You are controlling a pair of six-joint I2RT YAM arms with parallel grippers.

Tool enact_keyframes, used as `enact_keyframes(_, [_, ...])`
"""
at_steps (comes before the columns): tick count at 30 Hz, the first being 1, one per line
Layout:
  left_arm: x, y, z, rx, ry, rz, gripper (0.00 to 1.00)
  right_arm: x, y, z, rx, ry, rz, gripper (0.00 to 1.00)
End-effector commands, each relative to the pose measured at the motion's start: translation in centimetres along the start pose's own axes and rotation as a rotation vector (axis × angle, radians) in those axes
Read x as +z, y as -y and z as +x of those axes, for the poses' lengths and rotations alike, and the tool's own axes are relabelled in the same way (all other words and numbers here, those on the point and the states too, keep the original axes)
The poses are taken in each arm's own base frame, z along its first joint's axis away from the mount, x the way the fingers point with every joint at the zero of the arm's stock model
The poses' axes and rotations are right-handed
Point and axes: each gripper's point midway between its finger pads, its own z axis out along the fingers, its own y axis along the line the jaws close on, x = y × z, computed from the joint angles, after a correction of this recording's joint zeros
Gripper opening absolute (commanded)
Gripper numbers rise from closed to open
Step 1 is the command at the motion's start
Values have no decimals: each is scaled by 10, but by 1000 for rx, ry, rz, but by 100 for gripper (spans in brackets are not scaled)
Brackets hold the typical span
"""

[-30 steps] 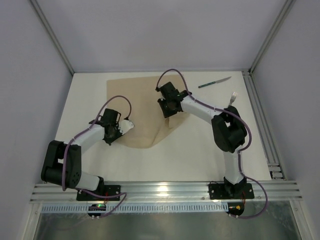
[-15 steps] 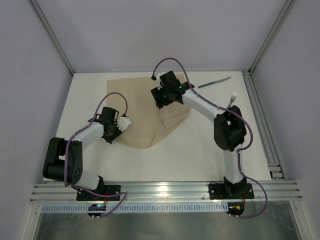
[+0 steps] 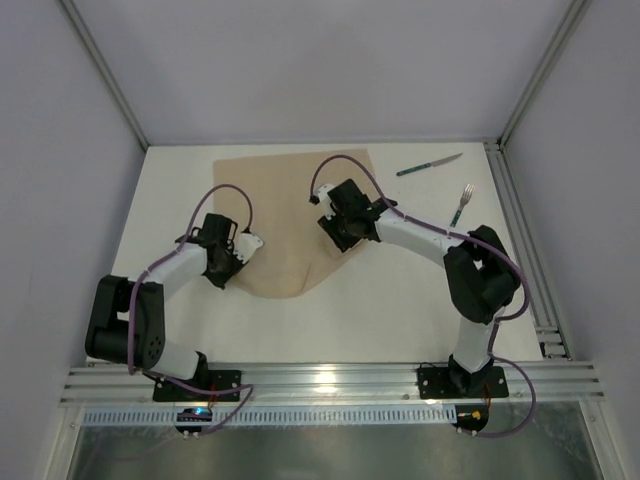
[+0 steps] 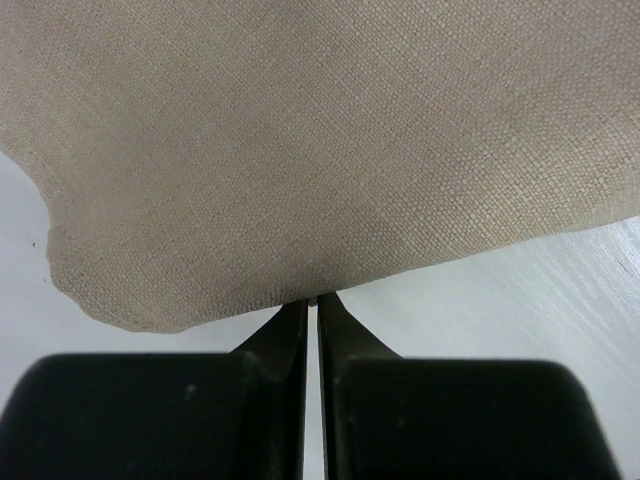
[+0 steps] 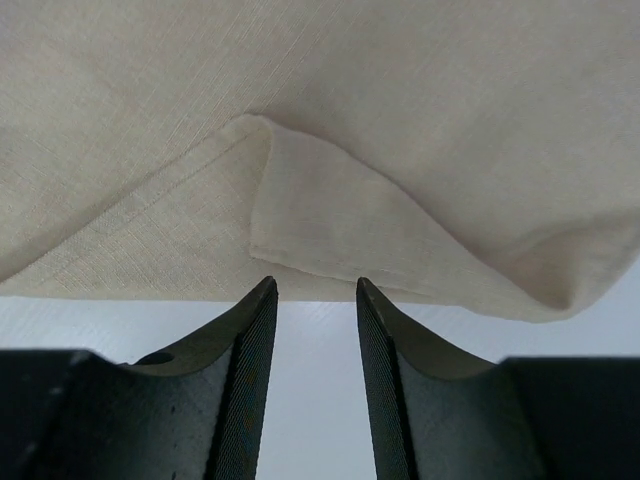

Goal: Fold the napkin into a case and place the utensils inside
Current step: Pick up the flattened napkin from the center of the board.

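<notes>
The beige napkin (image 3: pixel 285 215) lies partly folded on the white table; its weave fills the left wrist view (image 4: pixel 300 150). My left gripper (image 3: pixel 244 246) is shut, its tips (image 4: pixel 313 300) pinching the napkin's near left edge. My right gripper (image 3: pixel 336 238) stands open at the napkin's near right edge (image 5: pixel 400 120). Only bare table shows between its fingers (image 5: pixel 314 283), and a small turned-over flap (image 5: pixel 330 220) lies just ahead of them. The knife (image 3: pixel 428 165) and the fork (image 3: pixel 462 203), both green-handled, lie apart at the far right.
An aluminium rail (image 3: pixel 525 230) runs along the table's right side. Another rail (image 3: pixel 330 380) crosses the near edge by the arm bases. Grey walls close in the far and side edges.
My right gripper swung toward the far side of the napkin and came back to its near right edge, jaws parted. The napkin's far right corner is now uncovered. My left gripper has hardly moved.
</notes>
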Motion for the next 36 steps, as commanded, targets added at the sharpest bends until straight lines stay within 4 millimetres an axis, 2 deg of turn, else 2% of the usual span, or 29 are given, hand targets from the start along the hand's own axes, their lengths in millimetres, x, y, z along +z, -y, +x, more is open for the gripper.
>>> enact_keyframes(1, [-13, -3, -8, -23, 38, -9, 0, 12, -4, -11, -31, 49, -6, 42])
enact_keyframes(2, [-14, -1, -7, -25, 40, -4, 0, 20, -7, -6, -36, 33, -13, 43])
enact_keyframes(4, [-18, -2, -9, -26, 48, -8, 0, 24, -12, -10, -45, 38, -22, 43])
enact_keyframes(13, [-21, -2, -8, -34, 45, -13, 0, 45, -34, 0, -54, 3, -91, 43])
enact_keyframes(18, [-21, -2, -7, -32, 39, -13, 0, 50, -31, 1, -63, -9, -64, 45])
enact_keyframes(19, [-21, -2, -7, -32, 40, -14, 0, 50, -24, 2, -62, -20, -27, 45])
enact_keyframes(22, [-23, -4, -6, -33, 36, -24, 0, 55, -16, 15, -61, -65, 23, 44])
enact_keyframes(26, [-29, -5, -7, -35, 48, -35, 0, 54, -7, 20, -43, -59, 82, 15])
enact_keyframes(27, [-31, -6, -8, -38, 53, -42, 0, 53, -5, 20, -38, -57, 92, 12])
enact_keyframes(30, [-36, -8, -6, -42, 47, -59, 0, 46, 1, 17, -29, -47, 123, 4])
enact_keyframes(32, [-38, -12, -3, -44, 37, -86, 0, 39, 7, 12, -20, -34, 150, 4])
enact_keyframes(33, [-41, -15, -2, -48, 34, -104, 0, 29, 9, 6, -12, -11, 157, 4])
enact_keyframes(35, [-44, -17, -2, -50, 35, -120, 0, 19, 17, 7, 12, -7, 179, 4])
enact_keyframes(36, [-45, -17, 0, -53, 26, -125, 0, 8, 21, 1, 27, 17, 193, 4])
